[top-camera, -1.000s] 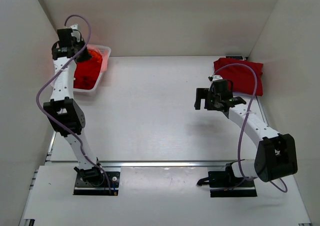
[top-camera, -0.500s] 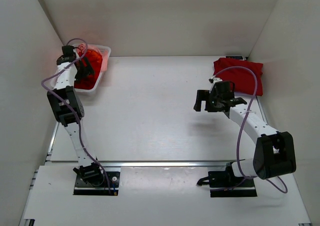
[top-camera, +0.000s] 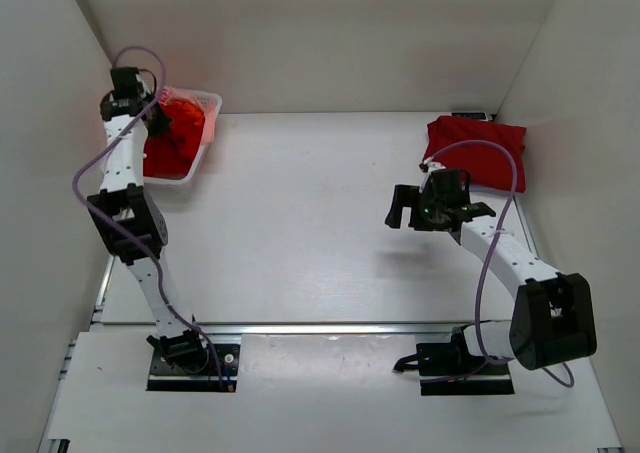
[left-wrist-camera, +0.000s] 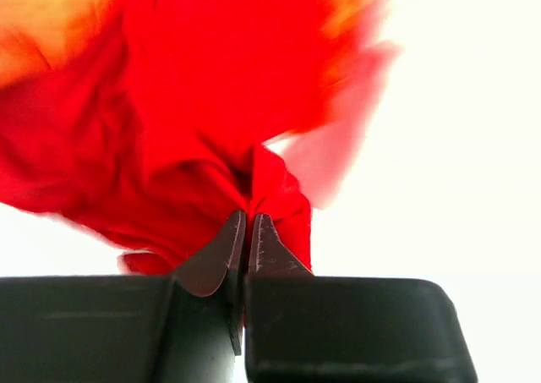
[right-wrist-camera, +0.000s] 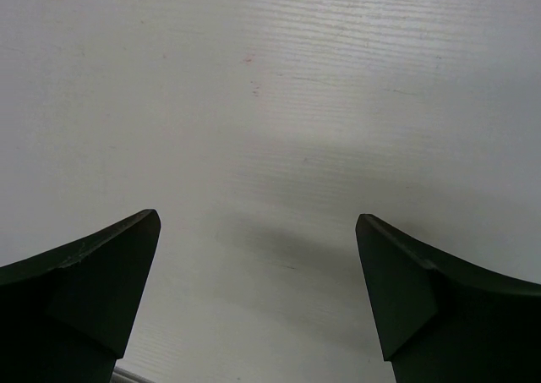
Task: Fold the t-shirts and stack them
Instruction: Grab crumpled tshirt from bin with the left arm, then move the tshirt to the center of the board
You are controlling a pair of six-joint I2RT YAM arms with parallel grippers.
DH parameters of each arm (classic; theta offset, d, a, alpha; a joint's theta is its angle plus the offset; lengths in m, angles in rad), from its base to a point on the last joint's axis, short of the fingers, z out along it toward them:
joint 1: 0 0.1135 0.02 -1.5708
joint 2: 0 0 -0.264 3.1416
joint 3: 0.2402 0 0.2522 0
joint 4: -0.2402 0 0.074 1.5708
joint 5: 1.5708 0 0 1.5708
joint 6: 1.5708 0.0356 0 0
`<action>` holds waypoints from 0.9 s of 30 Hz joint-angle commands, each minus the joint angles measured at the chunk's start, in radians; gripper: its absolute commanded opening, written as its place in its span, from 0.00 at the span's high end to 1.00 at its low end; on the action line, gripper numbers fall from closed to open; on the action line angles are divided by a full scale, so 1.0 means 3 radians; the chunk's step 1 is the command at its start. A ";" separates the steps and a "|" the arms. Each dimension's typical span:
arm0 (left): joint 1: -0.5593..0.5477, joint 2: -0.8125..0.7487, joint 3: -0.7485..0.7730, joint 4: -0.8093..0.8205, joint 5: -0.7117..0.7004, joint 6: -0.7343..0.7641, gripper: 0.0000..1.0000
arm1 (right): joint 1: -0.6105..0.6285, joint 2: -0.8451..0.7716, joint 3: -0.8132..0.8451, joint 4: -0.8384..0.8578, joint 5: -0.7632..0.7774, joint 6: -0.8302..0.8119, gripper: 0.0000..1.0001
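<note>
A crumpled deep-red t-shirt (top-camera: 178, 138) is seen bunched inside the white lattice basket (top-camera: 210, 103), part of it raised above the rim. In the left wrist view a fold of this t-shirt (left-wrist-camera: 169, 104) is pinched by the left gripper (left-wrist-camera: 248, 222), whose jaws are pressed together on the cloth. In the top view the left gripper (top-camera: 160, 123) is held over the basket. A second, folded t-shirt (top-camera: 478, 150) is laid well apart from the basket, across the table (top-camera: 300, 223). The right gripper (top-camera: 400, 205) is held above bare table, far from the basket and near the folded t-shirt, with its jaws spread wide and nothing between them (right-wrist-camera: 258, 222).
</note>
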 commanded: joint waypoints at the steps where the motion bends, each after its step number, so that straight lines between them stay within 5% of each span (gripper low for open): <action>1: -0.0231 -0.1132 0.0527 0.0429 0.0352 -0.0235 1.00 | 0.0058 -0.0238 -0.0085 0.0135 -0.0015 0.0164 0.01; 3: -0.0348 -0.1312 0.0646 0.0652 0.0787 -0.0393 1.00 | 0.0033 -0.0330 -0.0172 0.0206 -0.0041 0.0250 0.01; 6: -0.0660 -0.1711 0.0179 0.1530 0.1966 -0.1158 1.00 | 0.0043 -0.0458 -0.0229 0.0248 -0.0072 0.0323 0.00; 8: -0.0982 -0.1844 -0.0150 0.1911 0.2188 -0.1364 1.00 | 0.0068 -0.0514 -0.0214 0.0192 -0.0016 0.0338 0.01; 10: -0.1431 -0.2114 -0.0698 0.2130 0.2063 -0.1325 1.00 | 0.0038 -0.0702 -0.0223 0.0140 -0.0020 0.0358 0.01; 18: -0.1434 -0.2376 -0.2485 0.1754 0.1603 -0.0834 0.99 | -0.0008 -0.0852 -0.0377 0.0150 -0.0092 0.0414 0.01; 20: -0.1306 -0.2326 -0.2828 0.1667 0.1494 -0.0696 0.72 | 0.0032 -0.0831 -0.0398 0.0166 -0.0092 0.0379 0.01; 21: -0.1270 -0.2265 -0.3028 0.1591 0.1489 -0.0619 0.43 | 0.0093 -0.0781 -0.0408 0.0176 -0.0082 0.0379 0.00; 22: -0.1229 -0.2223 -0.3121 0.1570 0.1519 -0.0533 0.31 | 0.0124 -0.0755 -0.0398 0.0186 -0.0082 0.0374 0.01; 27: -0.1371 -0.2447 -0.3740 0.1723 0.1285 -0.0445 0.21 | 0.0390 -0.0474 -0.0418 0.0288 0.0066 0.0328 0.01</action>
